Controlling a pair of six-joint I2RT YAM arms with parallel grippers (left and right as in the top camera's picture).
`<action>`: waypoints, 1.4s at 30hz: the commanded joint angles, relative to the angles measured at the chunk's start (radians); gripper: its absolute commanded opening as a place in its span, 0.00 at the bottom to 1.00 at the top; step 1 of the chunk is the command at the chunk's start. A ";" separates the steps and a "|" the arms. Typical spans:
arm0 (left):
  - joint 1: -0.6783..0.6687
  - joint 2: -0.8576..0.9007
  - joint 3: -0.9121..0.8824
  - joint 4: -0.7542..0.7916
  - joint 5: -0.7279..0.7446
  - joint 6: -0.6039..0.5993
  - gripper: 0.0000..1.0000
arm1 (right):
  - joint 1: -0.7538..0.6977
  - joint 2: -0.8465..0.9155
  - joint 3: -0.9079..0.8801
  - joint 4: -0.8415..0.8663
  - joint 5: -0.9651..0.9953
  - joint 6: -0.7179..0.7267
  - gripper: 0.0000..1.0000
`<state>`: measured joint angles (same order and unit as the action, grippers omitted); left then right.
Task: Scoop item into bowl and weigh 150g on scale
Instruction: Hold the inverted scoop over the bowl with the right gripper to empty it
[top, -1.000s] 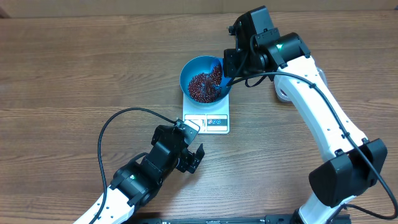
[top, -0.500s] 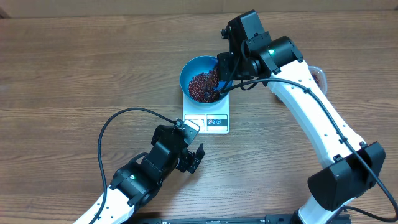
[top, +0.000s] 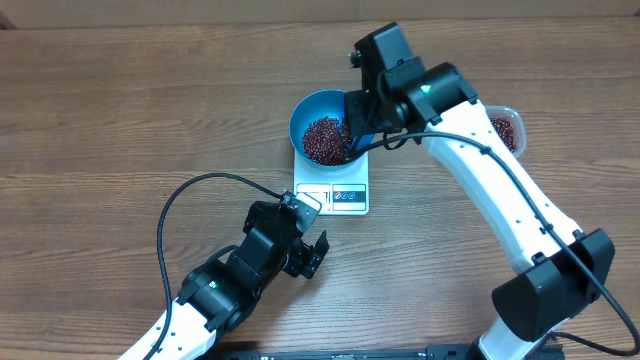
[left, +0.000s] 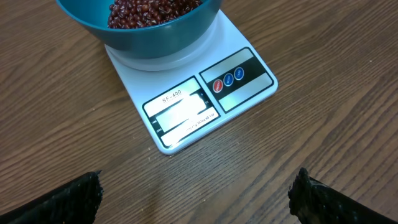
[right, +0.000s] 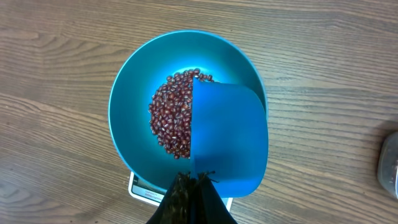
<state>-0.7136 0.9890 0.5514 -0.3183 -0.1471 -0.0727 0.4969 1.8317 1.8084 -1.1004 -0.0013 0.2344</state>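
The blue bowl (top: 304, 108) stands on the white scale (top: 333, 196) and holds a heap of dark red beans (top: 324, 140). My right gripper (top: 366, 126) is shut on the handle of a bright blue scoop (top: 356, 114). In the right wrist view the scoop (right: 230, 140) hangs over the right half of the bowl (right: 134, 99), covering part of the beans (right: 171, 118). My left gripper (top: 312, 254) is held open well above the table, below the scale. The left wrist view shows the gripper (left: 196, 190) with nothing between its fingers, facing the scale (left: 186, 112) and the bowl (left: 161, 37).
A clear tub (top: 506, 128) with more beans stands to the right of the bowl, partly behind the right arm; its edge shows in the right wrist view (right: 389, 165). A black cable (top: 190, 195) loops on the table left of the left arm.
The right arm has swung left, carrying the scoop further over the bowl and uncovering the tub at the right. The left arm has not moved.
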 joint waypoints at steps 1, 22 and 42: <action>-0.006 0.004 -0.002 0.001 -0.010 -0.010 1.00 | 0.038 -0.050 0.040 0.005 0.072 -0.026 0.04; -0.006 0.004 -0.002 0.001 -0.010 -0.010 1.00 | 0.121 -0.050 0.040 0.005 0.257 -0.030 0.04; -0.006 0.004 -0.002 0.001 -0.010 -0.010 0.99 | 0.177 -0.050 0.040 0.001 0.338 -0.052 0.04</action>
<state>-0.7136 0.9890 0.5514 -0.3187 -0.1471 -0.0727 0.6678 1.8317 1.8084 -1.1004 0.3046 0.1890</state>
